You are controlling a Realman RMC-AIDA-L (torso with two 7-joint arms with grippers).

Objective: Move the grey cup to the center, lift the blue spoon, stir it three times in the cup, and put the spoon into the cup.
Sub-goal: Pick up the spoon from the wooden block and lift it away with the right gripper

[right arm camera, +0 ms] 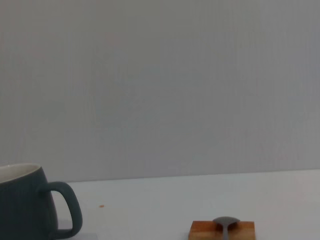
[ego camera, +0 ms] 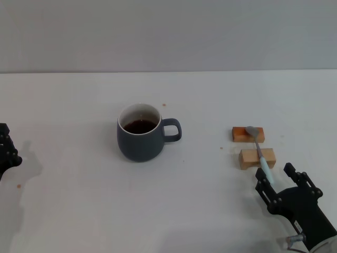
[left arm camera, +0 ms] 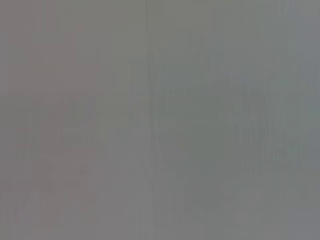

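1. Head view: the grey cup [ego camera: 140,133] stands upright near the middle of the white tabletop [ego camera: 79,200], dark liquid inside, its handle turned toward my right side. Well apart to the right, the blue spoon [ego camera: 260,150] lies across two small wooden blocks [ego camera: 257,158], bowl on the farther block, pale handle reaching past the nearer one. My right hand [ego camera: 280,182] sits low at the spoon's handle end, fingers spread, touching nothing I can see; its wrist is cut off at the corner. My left hand [ego camera: 6,150] shows only as a dark sliver at the left edge, and I cannot tell how its fingers stand. A plain pale wall backs the tabletop, which carries a few tiny brown specks.

2. Left wrist view: I see only a flat grey blur, nothing to make out.

3. Right wrist view: the cup is cropped at the edge, handle visible; the spoon's bowl rests on a block, both cut off, under blank wall.
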